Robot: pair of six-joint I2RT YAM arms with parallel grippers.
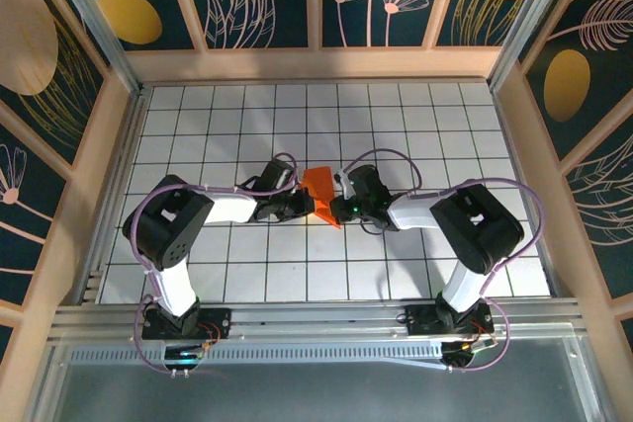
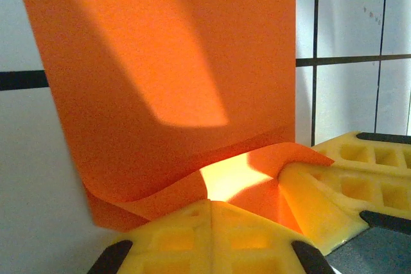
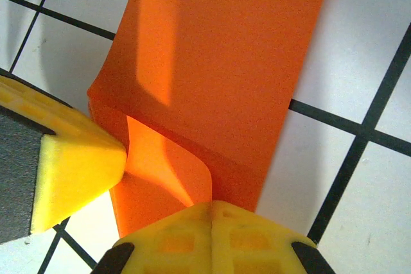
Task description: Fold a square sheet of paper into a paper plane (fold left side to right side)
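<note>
Top external: I see the square sheet of paper (image 1: 318,188), partly folded, lying on the worktop (image 1: 445,126). The left end effector (image 1: 305,209) sits at its left edge and the right end effector (image 1: 337,211) at its right. Both are closed, tips touching the paper, arms bent low toward it.
</note>
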